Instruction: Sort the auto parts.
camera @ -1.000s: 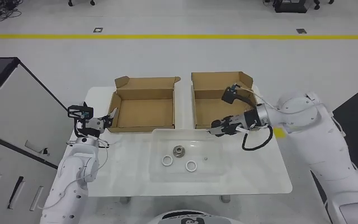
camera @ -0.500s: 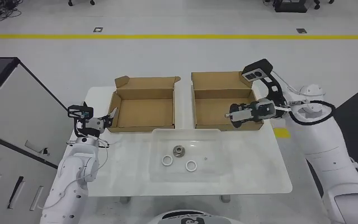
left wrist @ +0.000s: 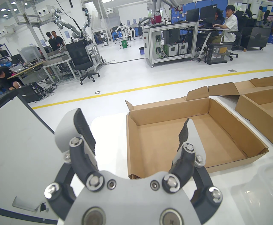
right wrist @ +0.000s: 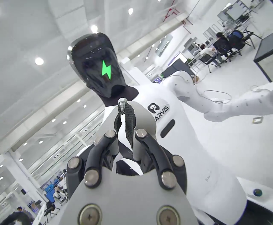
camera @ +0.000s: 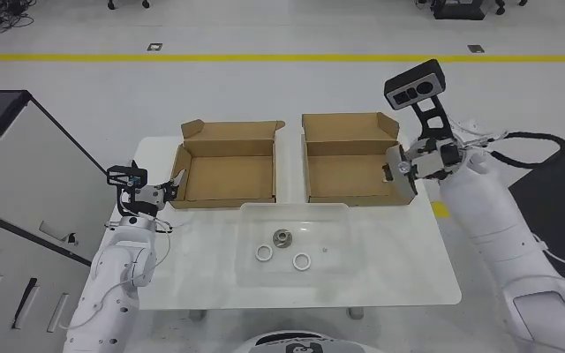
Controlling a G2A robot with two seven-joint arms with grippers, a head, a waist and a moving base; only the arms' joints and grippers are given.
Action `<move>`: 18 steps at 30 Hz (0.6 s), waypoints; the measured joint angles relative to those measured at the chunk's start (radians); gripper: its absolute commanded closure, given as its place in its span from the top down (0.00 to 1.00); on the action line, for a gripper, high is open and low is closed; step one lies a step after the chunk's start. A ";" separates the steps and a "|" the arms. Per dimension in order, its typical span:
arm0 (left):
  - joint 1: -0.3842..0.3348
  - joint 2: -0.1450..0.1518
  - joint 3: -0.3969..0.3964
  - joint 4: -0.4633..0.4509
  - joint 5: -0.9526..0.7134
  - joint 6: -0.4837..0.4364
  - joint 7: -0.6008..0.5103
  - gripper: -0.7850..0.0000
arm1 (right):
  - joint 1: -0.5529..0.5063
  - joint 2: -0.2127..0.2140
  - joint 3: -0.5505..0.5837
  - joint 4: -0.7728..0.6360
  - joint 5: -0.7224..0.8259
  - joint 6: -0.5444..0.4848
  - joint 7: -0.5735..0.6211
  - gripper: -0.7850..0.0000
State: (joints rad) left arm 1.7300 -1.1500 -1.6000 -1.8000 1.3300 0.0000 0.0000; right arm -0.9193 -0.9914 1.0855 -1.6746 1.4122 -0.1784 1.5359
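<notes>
Right wrist view shows your right gripper [right wrist: 123,111] pinched onto a small threaded bolt [right wrist: 121,105] at its very tips, by the right cardboard box [camera: 349,176]; it looks light, rigid and slick, so grip across the shank.

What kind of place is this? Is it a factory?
Probably a robotics lab or workshop: other robot arms stand in the background, computer monitors sit nearby, and a yellow line is painted across the floor.
</notes>
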 measured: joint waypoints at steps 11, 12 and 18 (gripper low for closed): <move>0.000 0.000 0.000 0.000 0.000 0.000 0.000 1.00 | -0.003 -0.014 -0.017 -0.010 0.059 0.012 0.000 0.00; 0.000 0.000 0.000 0.000 0.000 0.000 0.000 1.00 | -0.003 -0.014 -0.017 -0.010 0.059 0.012 0.000 0.00; 0.000 0.000 0.000 0.000 0.000 0.000 0.000 1.00 | -0.053 -0.024 -0.003 -0.034 0.137 0.034 -0.064 0.00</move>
State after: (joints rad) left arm 1.7300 -1.1500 -1.6000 -1.8000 1.3300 0.0000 0.0000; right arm -0.9723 -1.0158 1.0827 -1.7086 1.5491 -0.1440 1.4716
